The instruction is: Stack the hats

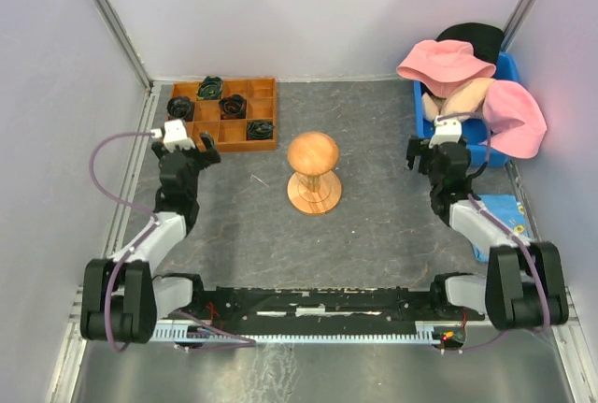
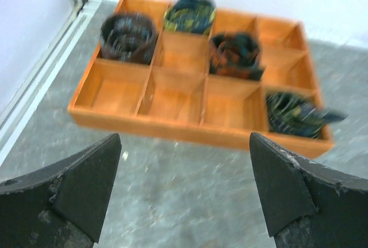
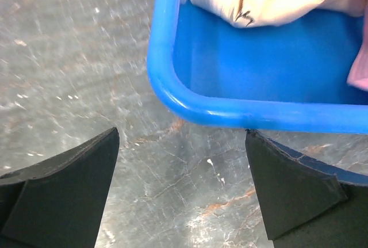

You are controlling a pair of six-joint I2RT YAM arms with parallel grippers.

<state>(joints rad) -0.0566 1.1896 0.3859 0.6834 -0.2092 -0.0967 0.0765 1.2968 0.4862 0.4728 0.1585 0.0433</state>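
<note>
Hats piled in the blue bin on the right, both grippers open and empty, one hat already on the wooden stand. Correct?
Not quite: the wooden stand is bare, as the top external view shows. The rest holds: the hats are piled in the blue bin, and the left gripper and right gripper are open and empty.

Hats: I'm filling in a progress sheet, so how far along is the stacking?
Done: nothing yet. The pink hats, beige hat and black hat lie jumbled in and over the blue bin, and the wooden stand is bare. In hand: nothing; the right pincer, open and empty, sits by the bin's near corner, the left pincer, open too, faces the tray. Left: every hat.
</note>
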